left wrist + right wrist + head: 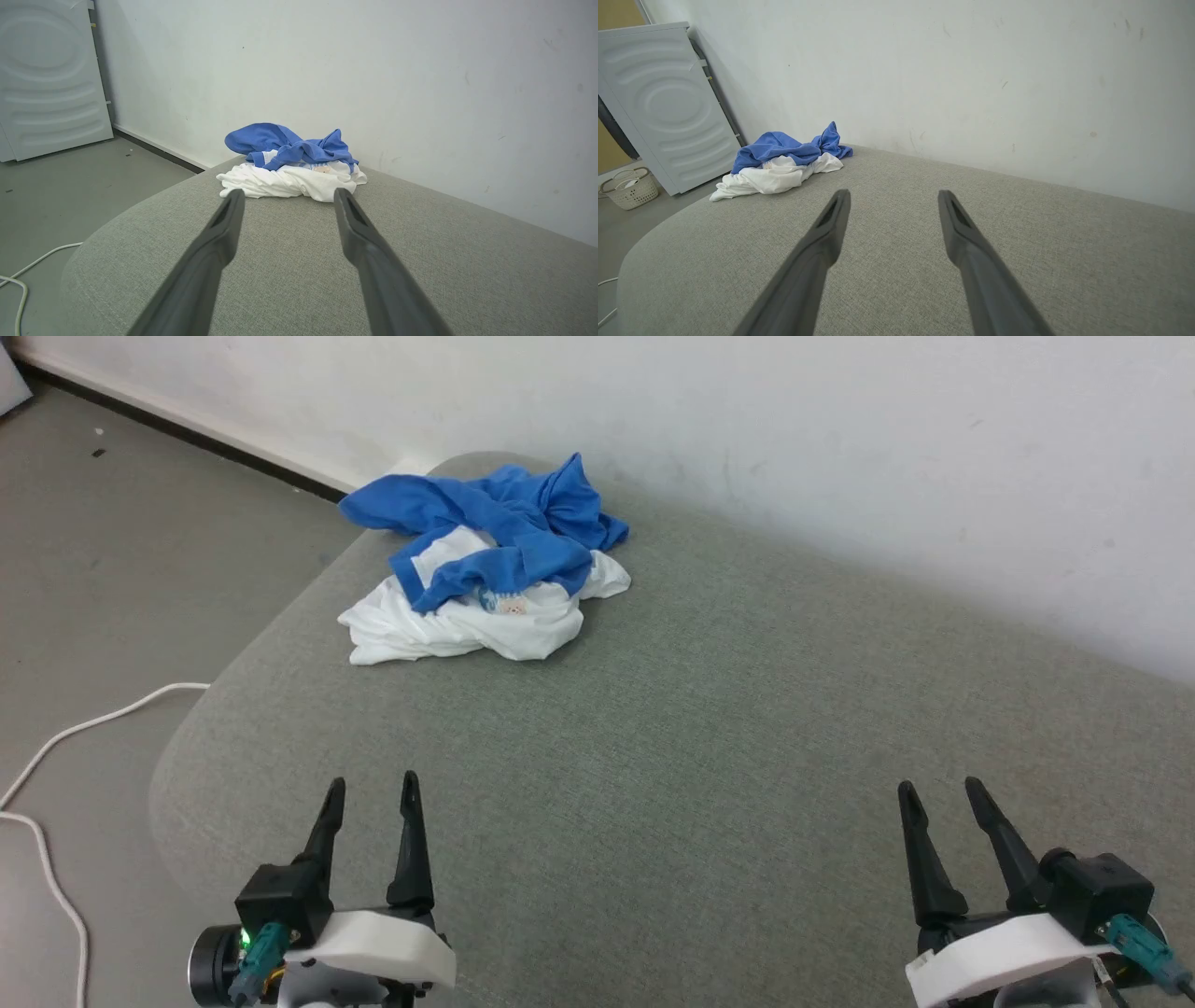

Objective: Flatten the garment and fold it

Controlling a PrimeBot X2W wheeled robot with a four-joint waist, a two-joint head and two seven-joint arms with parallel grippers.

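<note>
Lying at the far left corner of the wide grey-green fabric cushion (pixel 700 737), the crumpled white T-shirt with blue sleeves (pixel 485 569) is resting close to its edge. The left gripper (pixel 372 782) and right gripper (pixel 939 786), well apart from it, are hovering spread and empty. Pinching bunched layers together may be dragging it off.

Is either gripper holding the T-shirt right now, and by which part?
Nothing is held. The left gripper and right gripper both show open, empty jaws, apart from the crumpled T-shirt lying on the grey cushion.
</note>
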